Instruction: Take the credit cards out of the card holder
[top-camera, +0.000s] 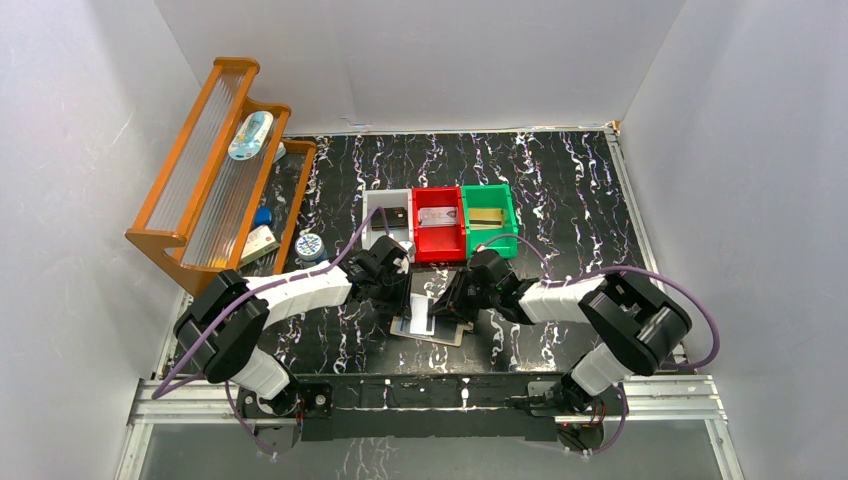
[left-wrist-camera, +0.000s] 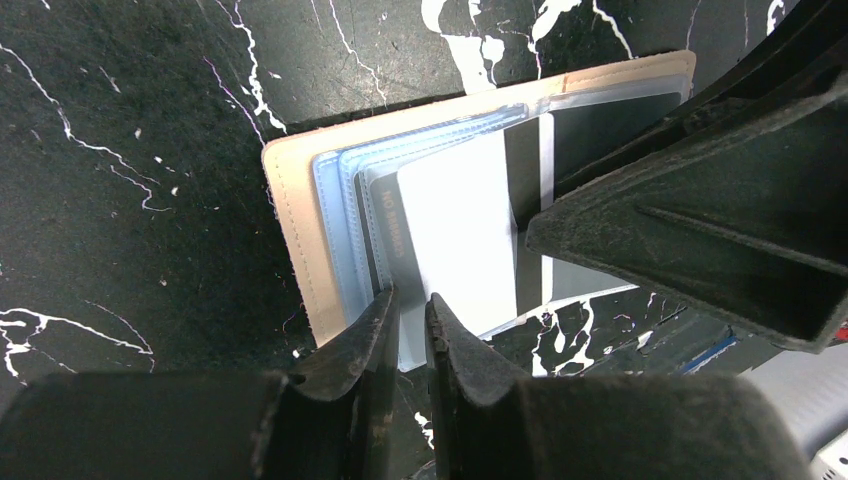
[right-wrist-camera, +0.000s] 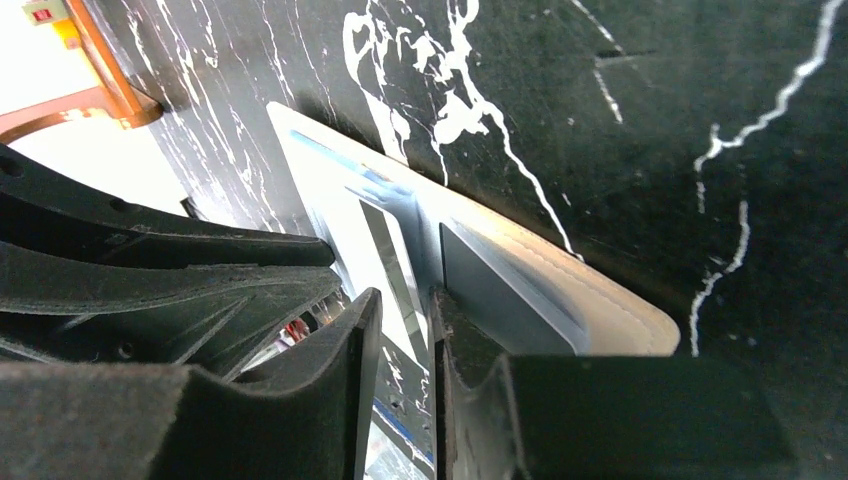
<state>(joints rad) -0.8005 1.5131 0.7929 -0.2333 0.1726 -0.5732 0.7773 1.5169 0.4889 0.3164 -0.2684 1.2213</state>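
tan stitched card holder open, flat on black marbled surface between arms. left hand narrow, pinching its glossy pale-blue pocket edge. right hand narrow astride white card's striped edge, can't tell if gripping.

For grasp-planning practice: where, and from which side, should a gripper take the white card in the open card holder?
Probably the bare edge of the white card, jutting past the pale blue pockets of the card holder, from that side: lying flat, it offers both faces only there.

Card holder, bins, rack on marbled table
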